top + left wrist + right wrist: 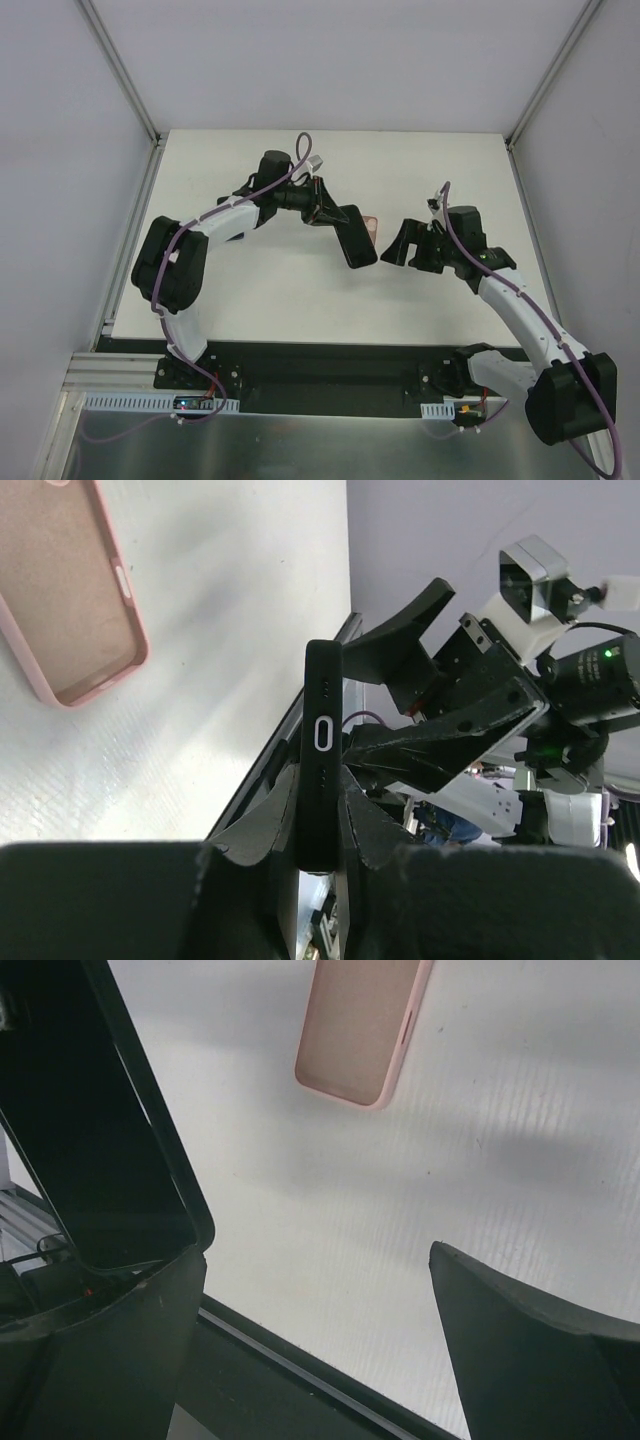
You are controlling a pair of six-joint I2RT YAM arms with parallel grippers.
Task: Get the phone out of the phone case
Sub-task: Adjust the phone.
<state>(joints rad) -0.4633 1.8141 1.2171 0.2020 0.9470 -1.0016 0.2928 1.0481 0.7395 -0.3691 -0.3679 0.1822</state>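
Two things that began as one are apart: the phone (322, 710) is out, pinched edge-on in the left tool (320, 810), and the case (70, 590) lies by itself on the worktop (280, 300), hollow side up and empty. The right tool (318, 1260) is spread wide with nothing between its fingers, sitting just beside the phone's far end.

By my reading the removal itself is done, and what's in hand now is the finish. The phone appears to be held off the worktop, so the next move calls for a gentle lowering somewhere beside the case, flat, before the left tool lets go. The grip sits on a thin slab near one end, so a twist on the way down could lever it loose. The right tool should stay wide and out of the path, or come in only to steady the free end.

Now the views. From above, the phone covers most of the case — only a pink sliver shows past its edge, and you couldn't say the shell was empty. The left wrist settles that: part of the hollow and rim is on show, plus the oval port on the phone's narrow end and the fingers pressed on both faces. The right wrist adds the phone's dark glossy face at its left, close to one finger, with the case well clear beyond.
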